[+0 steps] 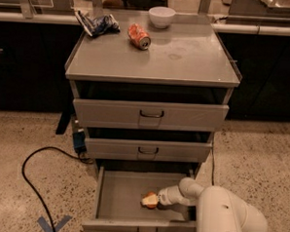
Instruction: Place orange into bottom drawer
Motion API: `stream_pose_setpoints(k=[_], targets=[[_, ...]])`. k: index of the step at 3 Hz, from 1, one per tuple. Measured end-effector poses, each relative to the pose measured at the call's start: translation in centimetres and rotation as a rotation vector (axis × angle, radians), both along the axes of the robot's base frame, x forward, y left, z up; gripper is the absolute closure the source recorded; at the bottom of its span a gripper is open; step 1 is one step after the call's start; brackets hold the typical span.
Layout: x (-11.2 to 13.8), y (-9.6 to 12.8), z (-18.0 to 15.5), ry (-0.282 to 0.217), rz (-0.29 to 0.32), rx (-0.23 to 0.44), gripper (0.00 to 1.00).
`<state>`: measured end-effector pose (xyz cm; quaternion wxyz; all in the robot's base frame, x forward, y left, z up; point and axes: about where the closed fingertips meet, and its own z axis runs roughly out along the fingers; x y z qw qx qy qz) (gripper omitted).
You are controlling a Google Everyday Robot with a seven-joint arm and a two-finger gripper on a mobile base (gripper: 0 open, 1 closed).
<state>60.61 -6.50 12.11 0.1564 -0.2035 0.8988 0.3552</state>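
Placement step is judged in hand: orange (148, 200) is seen in the open bottom drawer (119, 194), right of centre, at the gripper (153, 200), whose hold cannot be told; a clean retreat is called for next.

Left of bottom drawer (119, 197) seemingly free; jaws occupy right.

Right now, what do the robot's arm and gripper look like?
The arm is a thick, smooth, white rounded shell dotted with small dark holes, narrowing through a ball-like joint to the slimmer white gripper inside the open grey metal bottom drawer. No cables show.
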Motion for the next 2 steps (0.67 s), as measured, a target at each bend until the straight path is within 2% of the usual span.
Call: stream_pose_setpoints(k=[1,2], targets=[[-0.01,0.01,-0.01,0.0,0.0,0.0,0.0],[-0.01,0.01,-0.01,0.0,0.0,0.0,0.0]])
